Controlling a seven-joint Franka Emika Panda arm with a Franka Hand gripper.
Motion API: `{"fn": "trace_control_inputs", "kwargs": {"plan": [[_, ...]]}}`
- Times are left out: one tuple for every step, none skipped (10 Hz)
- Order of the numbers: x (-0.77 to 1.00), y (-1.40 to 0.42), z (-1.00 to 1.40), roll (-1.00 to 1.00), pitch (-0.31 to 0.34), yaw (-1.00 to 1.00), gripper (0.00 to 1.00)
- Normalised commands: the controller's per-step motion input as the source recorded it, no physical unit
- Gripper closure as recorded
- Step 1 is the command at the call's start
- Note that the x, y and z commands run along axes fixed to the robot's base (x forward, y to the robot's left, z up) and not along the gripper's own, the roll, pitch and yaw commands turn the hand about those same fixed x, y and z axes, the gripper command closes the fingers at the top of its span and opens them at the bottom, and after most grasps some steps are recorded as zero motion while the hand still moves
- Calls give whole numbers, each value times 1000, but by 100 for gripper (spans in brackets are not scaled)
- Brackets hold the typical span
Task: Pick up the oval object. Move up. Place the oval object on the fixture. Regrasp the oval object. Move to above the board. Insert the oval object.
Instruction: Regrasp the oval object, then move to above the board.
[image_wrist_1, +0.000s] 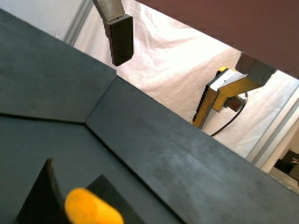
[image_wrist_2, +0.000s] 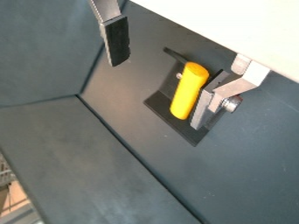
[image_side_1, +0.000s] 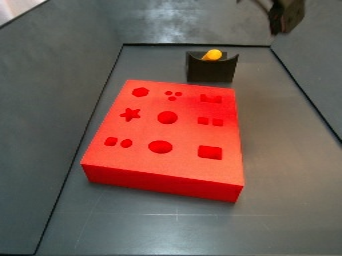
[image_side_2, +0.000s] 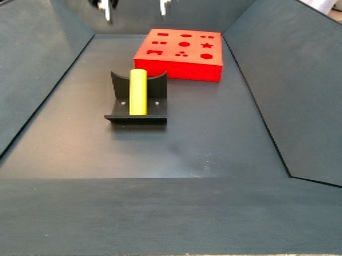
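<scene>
Two silver fingers (image_wrist_2: 114, 35) of the gripper (image_wrist_2: 163, 66) hang wide apart, empty, above the smooth yellow-orange oval object (image_wrist_2: 187, 89) lying on the dark notched fixture (image_wrist_2: 163, 98); regrasping wants a centred, square descent.

Text: none readable in any view | labels, brands, numbers, signs: none | board (image_side_1: 167, 135): bare red, only recessed shapes | oval object (image_side_2: 136, 90): plain yellow, unmarked | fixture (image_side_2: 138, 118): plain dark, unmarked | hand (image_wrist_2: 176, 48): raised above fixture, empty, fingers apart, no markings legible
</scene>
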Motion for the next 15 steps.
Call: {"fn": "trace_control_inputs", "kwargs": {"plan": [[57, 64, -1000, 71, -32, 170, 0], [65, 63, -1000, 64, -72, 148, 0], [72, 60, -1000, 63, -105, 121, 0], [80, 54, -1000, 71, -127, 77, 0], [92, 51, -1000, 72, -134, 46, 0], [101, 48, -1000, 74, -123, 12, 0], [116, 37, -1000, 77, -101, -25, 0], [108, 26, -844, 77, -80, -44, 0], [88, 17, -645, 75, -54, -53, 0], [77, 12, -497, 71, -43, -53, 0], [64, 13, -305, 61, -27, -45, 0], [61, 12, -208, 59, -17, -36, 0], [0, 0, 0, 0, 0, 0, 100], [143, -19, 1000, -409, 21, -57, 100], [139, -18, 1000, -406, 29, -60, 100]]}}
